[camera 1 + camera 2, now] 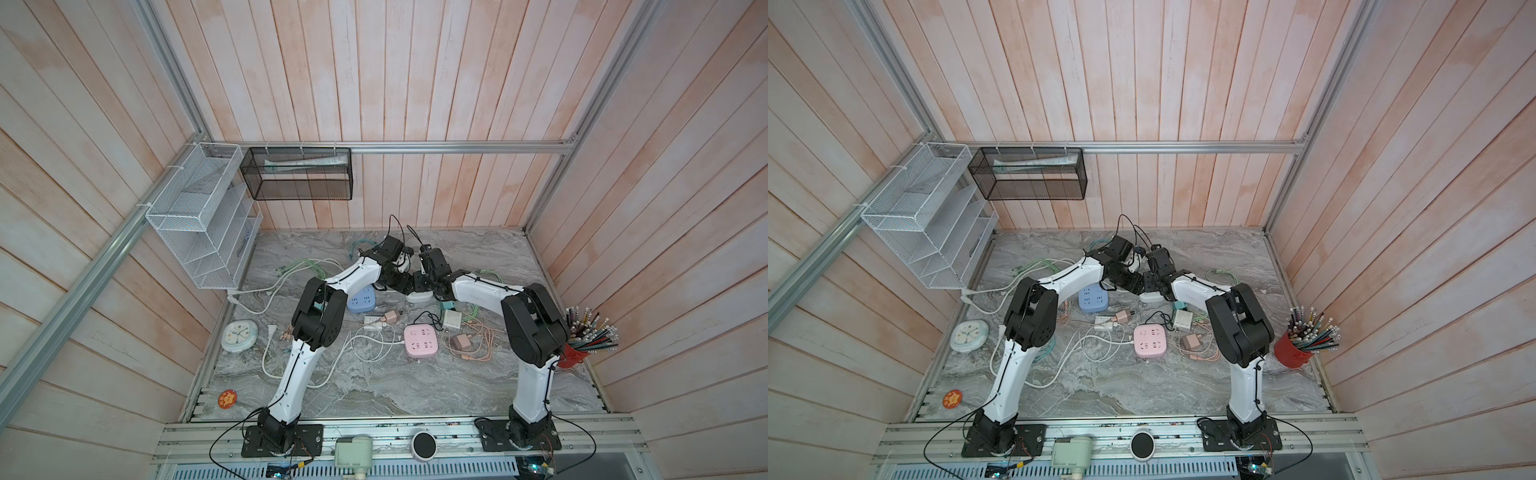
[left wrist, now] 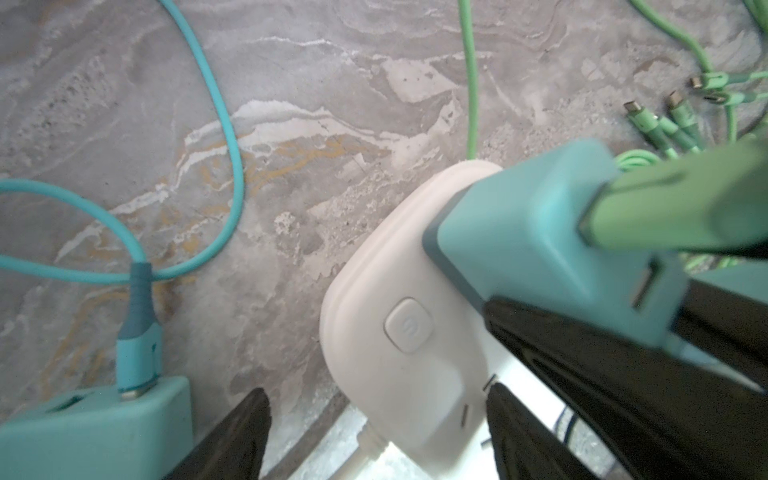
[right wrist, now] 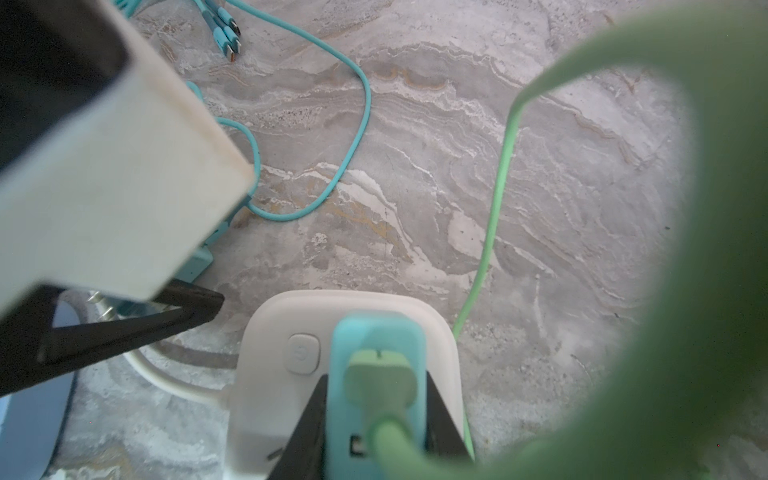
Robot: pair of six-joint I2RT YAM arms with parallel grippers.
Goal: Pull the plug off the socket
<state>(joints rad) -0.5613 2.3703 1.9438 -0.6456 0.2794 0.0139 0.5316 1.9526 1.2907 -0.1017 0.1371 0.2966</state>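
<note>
Step in hand: grip is made, pull not yet done. Right gripper (image 3: 376,388) is clamped on the plug (image 3: 374,332), one black finger on each flank, jaws narrowed to the plug's width. Plug looks fully seated in the socket (image 3: 266,395); no prongs showing.

Left gripper (image 2: 376,392) is spread wide, holding nothing. One finger sits over the socket top next to the plug, the other hangs off its edge above the table (image 2: 332,83). Can't tell whether it is pressing on the socket or just hovering.

Next move, my read: left finger needs to pin the socket down, then right pulls straight out along the prong axis. Without a hold-down the socket will likely lift with the plug. Any sideways tilt risks binding the prongs.

Plug: teal, boxy charger block, smooth sides. A green cable (image 3: 494,224) is stuck into its top face and loops up in front of the right wrist camera, blocking much of that view. An empty USB port sits beside it.

Location: socket is white and rounded with a button on top, lying mid-table toward the back in a top view (image 1: 419,296), under both wrists. A second teal charger (image 2: 91,428) lies unplugged just beside the left gripper.
</note>
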